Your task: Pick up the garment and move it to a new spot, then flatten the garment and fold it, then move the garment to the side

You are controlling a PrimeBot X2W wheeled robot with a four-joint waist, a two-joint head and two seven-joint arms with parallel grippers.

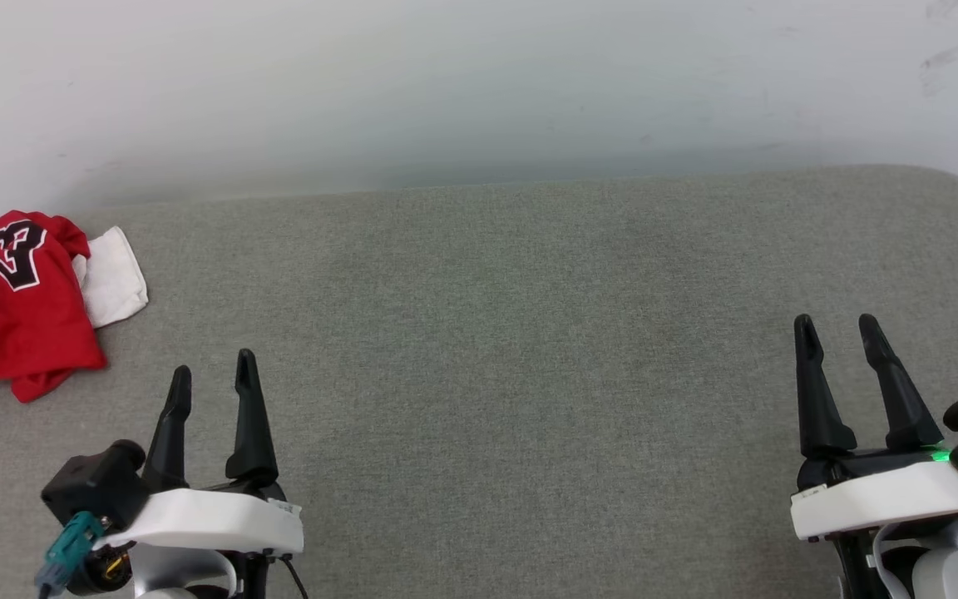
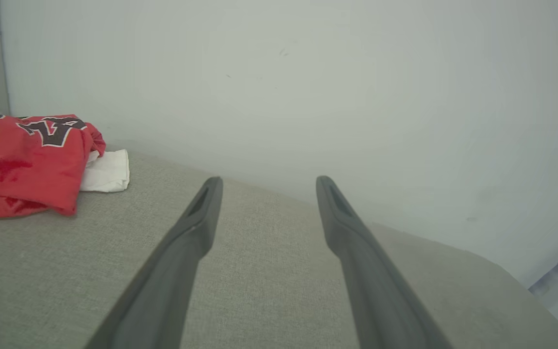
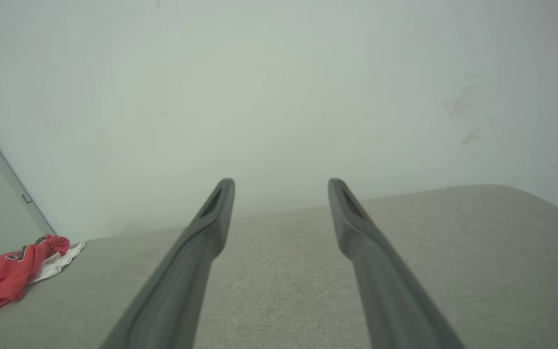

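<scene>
Setting: a pale matte wall (image 1: pixel 479 83) backs a tabletop (image 1: pixel 479 333) covered in grey woven fabric, rounded at its far-right corner.
Garment: the garment (image 1: pixel 13 308) lies crumpled at the tabletop's left edge, close to the wall. It is soft red cloth with a black "23" outlined in white facing up, and a white sleeve (image 1: pixel 117 283) spills out on its right.
Left gripper: the left gripper (image 1: pixel 214 363) hovers near the heap, its long, dark, tapered fingers spread wide with nothing between them.
Right gripper: the right gripper (image 1: pixel 836 320) hangs well apart at the far right, equally wide and empty.
Why so: the bunched heap probably needs carrying to the bare middle, where there is room to flatten it. The left gripper is the nearer one.
</scene>
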